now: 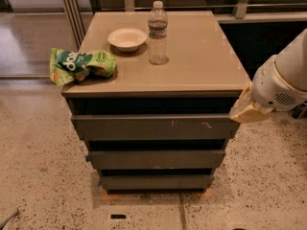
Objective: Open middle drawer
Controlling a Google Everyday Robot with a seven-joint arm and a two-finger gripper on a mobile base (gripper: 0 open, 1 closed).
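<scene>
A grey-brown cabinet has three handleless drawer fronts stacked under its tan top (201, 56). The middle drawer (156, 159) has a plain front and sits shut, below the widest front with pale scratch marks (153, 127) and above the narrowest front (156, 181). My arm's white body (283, 83) enters from the right edge. My gripper (247, 110) shows as a tan shape by the cabinet's right front corner, level with the top drawer and up and right of the middle drawer.
On the cabinet top stand a white bowl (127, 39), a clear water bottle (157, 32) and a green chip bag (79, 65) overhanging the left edge. Speckled floor (43, 176) surrounds the cabinet. A metal rail and dark panel run behind.
</scene>
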